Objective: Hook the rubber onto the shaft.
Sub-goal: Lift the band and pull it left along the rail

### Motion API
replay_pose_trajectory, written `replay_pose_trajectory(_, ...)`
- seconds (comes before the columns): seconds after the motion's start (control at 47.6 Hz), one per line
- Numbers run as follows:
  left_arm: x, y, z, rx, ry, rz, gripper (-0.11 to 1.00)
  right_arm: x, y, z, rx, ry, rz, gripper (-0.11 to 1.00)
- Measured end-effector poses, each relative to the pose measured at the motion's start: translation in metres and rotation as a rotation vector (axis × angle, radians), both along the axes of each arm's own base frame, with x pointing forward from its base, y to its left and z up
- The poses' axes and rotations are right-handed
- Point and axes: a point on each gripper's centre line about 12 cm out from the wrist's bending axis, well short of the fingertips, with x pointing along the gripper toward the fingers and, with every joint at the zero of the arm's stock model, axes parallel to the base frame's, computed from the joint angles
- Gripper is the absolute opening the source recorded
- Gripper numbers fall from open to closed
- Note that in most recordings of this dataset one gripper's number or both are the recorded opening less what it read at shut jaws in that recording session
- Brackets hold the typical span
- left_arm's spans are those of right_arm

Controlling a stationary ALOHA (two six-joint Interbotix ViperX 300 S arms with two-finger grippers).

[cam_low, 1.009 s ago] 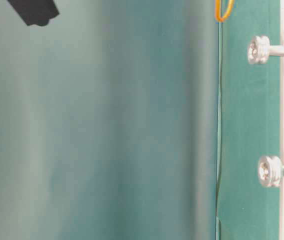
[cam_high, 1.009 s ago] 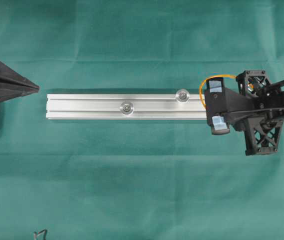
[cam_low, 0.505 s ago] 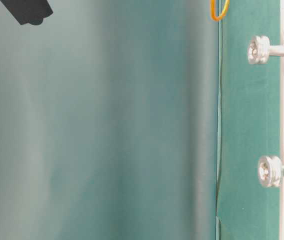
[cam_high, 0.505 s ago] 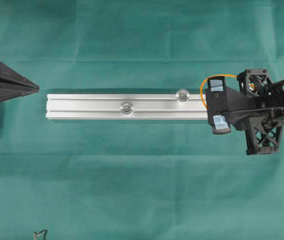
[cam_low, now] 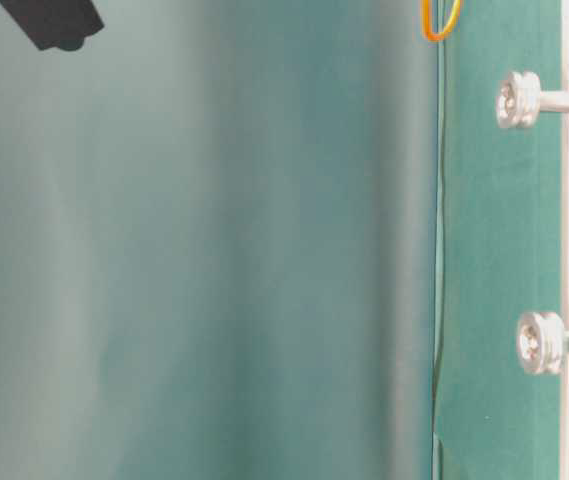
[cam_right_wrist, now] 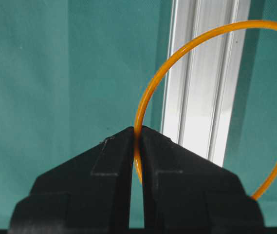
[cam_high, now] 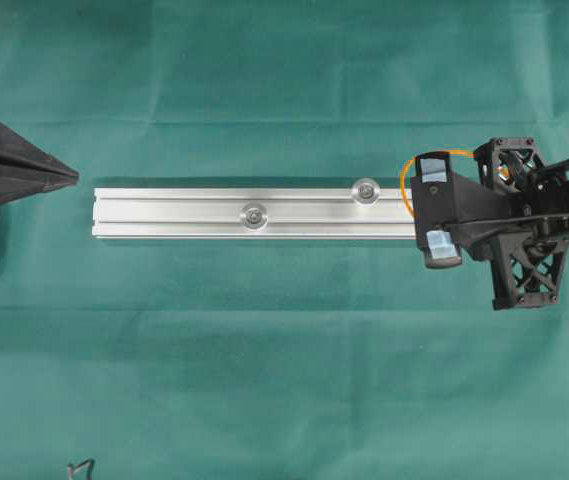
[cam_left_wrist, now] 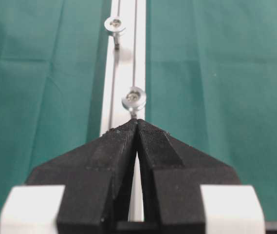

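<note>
Green cloth covers the desk (cam_high: 264, 330), and my right gripper (cam_right_wrist: 137, 134) pinches the thin orange rubber band (cam_right_wrist: 150, 90), light, floppy, likely stretchy, at one edge beside the silver aluminium rail (cam_right_wrist: 204, 83).

rubber (cam_right_wrist: 187, 48) (loop's right side) cut off

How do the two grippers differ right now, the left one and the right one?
The right gripper is shut on the rubber band, pinching its orange loop; the left gripper is shut on nothing. In the overhead view the right gripper sits over the right end of the silver rail, while the left gripper sits off the rail's left end, apart from it. Both have black fingers pressed together, and only the left one points along the rail; the right one points down.
</note>
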Motion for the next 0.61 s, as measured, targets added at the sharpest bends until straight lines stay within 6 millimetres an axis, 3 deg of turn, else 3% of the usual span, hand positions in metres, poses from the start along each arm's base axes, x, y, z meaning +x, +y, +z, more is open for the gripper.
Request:
replay_pose_trajectory(0.252, 0.000, 0.000, 0.000, 0.001, 0.000, -0.001, 0.00, 0.015, 0.000, 0.003, -0.017, -0.005, 0.005, 0.07)
replay_pose_trajectory(0.61, 0.000, 0.000, 0.000, 0.001, 0.000, -0.001, 0.00, 0.053, 0.002, 0.004, -0.041, -0.010, 0.010, 0.07)
